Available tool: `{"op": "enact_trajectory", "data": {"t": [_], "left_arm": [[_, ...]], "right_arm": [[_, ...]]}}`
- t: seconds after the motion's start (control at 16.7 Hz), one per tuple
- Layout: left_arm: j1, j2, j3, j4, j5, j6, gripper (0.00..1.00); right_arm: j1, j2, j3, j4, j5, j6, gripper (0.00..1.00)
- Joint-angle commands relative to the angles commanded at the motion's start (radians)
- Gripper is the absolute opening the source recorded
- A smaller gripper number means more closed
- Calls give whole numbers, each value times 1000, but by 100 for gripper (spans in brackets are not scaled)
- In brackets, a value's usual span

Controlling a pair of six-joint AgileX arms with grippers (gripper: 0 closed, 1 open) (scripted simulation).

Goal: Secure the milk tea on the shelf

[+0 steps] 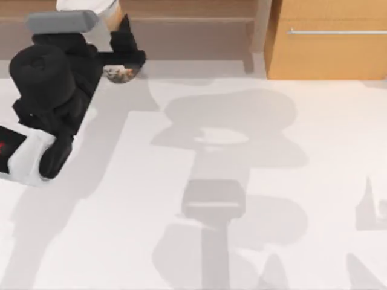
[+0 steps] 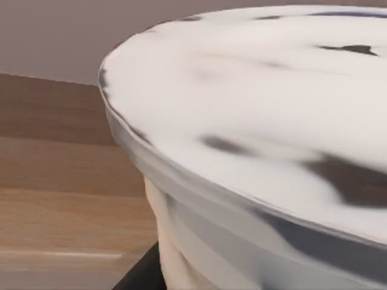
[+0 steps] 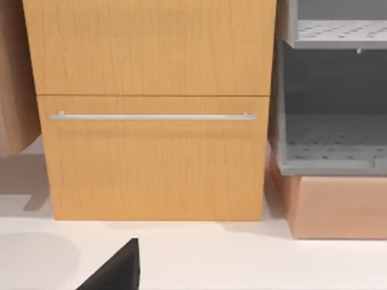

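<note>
Left gripper [image 1: 124, 57] is clamped on the milk tea [image 1: 103, 9] at the far left, over the shelf [image 1: 193, 15]. It should lower the cup slowly and keep it straight up.

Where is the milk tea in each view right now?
Top view: the milk tea is at the upper left, at my left gripper, in front of the shelf.
Left wrist view: its white lid is close up, with the shelf behind.
Right wrist view: my parked right arm faces the cabinet.
Shared landmark: the cabinet's silver handle, in the top and right wrist views.
</note>
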Motion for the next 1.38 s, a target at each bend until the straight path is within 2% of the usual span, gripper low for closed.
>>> {"op": "enact_trajectory", "data": {"t": [0.42,0.84,1.08,1.38], "left_arm": [[122,-99,199,-314,125,14,0],[281,-95,415,-639,150,125,0],[320,-91,492,-727,148,173,0],[322,-92,499,-733,148,177,0]], "right_arm": [[0,0,0,0,0,0,100],[0,0,0,0,0,0,100],[0,0,0,0,0,0,100],[0,0,0,0,0,0,100]]}}
